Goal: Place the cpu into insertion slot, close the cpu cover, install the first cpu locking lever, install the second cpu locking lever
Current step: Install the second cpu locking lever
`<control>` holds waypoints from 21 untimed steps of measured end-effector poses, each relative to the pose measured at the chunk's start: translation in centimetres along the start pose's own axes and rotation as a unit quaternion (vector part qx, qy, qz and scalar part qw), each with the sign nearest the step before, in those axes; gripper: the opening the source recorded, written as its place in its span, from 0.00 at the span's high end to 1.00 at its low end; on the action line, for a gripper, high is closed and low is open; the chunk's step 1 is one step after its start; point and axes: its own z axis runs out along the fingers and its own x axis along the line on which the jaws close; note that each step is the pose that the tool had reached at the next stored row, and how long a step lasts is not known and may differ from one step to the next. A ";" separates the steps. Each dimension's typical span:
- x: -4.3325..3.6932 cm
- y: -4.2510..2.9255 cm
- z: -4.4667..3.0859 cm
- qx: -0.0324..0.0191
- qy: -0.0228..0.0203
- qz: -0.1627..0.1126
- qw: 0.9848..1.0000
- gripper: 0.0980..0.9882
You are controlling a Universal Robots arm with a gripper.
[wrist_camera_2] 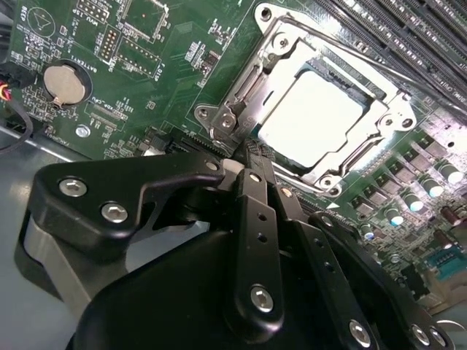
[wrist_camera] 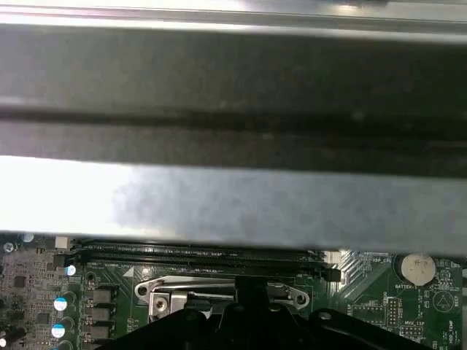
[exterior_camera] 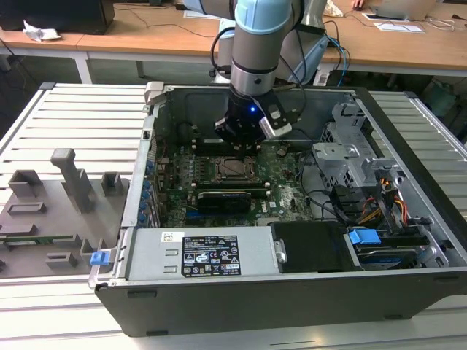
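I see the cpu (wrist_camera_2: 310,120) seated in the insertion slot (wrist_camera_2: 349,87), the cpu cover (wrist_camera_2: 281,55) closed over it. My tool (wrist_camera_2: 252,157), fingers pinched narrow, holds nothing beside 1 cover corner. Risk: a slipping fingertip could scrape the board.

Bright even lighting, glare whitening the cpu (wrist_camera_2: 310,117), blurred near metal

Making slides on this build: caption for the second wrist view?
Gripper at the edge of the closed cpu cover, cpu seated beneath.
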 end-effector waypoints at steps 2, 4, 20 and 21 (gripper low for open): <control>0.01 -0.14 -0.01 0.000 0.000 0.000 1.000 0.99; 0.01 -0.12 -0.48 0.000 0.000 0.000 1.000 0.99; 0.08 -1.49 -1.71 0.000 0.000 0.000 1.000 0.99; 0.08 -1.45 -2.37 0.000 0.000 0.000 1.000 0.99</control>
